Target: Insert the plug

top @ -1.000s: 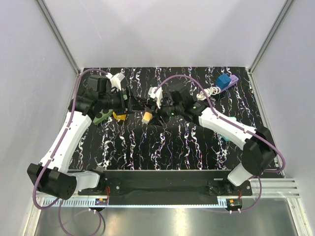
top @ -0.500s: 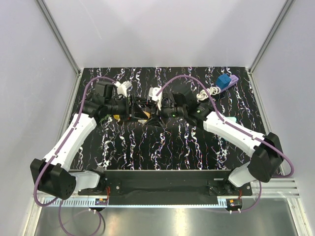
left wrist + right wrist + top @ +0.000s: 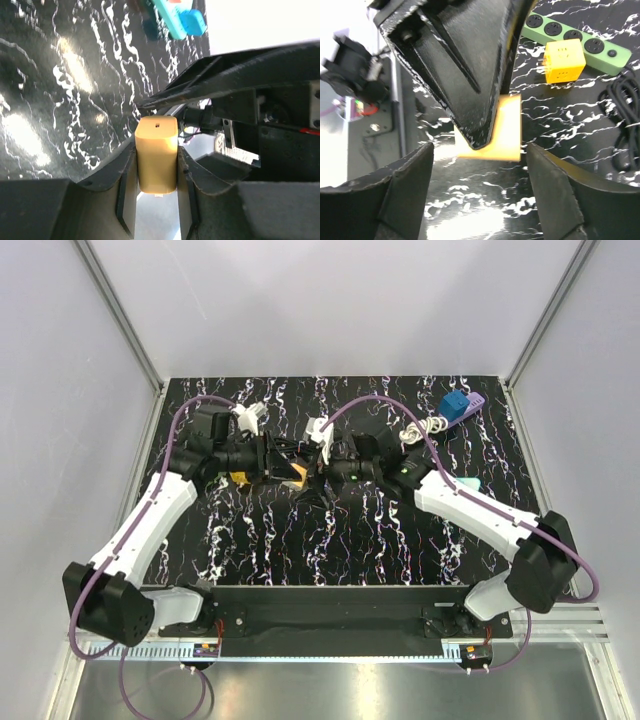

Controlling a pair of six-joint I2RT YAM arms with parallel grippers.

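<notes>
One tan plug (image 3: 156, 154), one green power strip (image 3: 575, 42)

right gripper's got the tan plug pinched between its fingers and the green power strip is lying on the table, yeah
Not quite. It is the left gripper that has the tan plug pinched between its fingers, as the left wrist view shows. The right gripper is open and holds nothing. The green power strip is lying on the table, as you say.
</notes>
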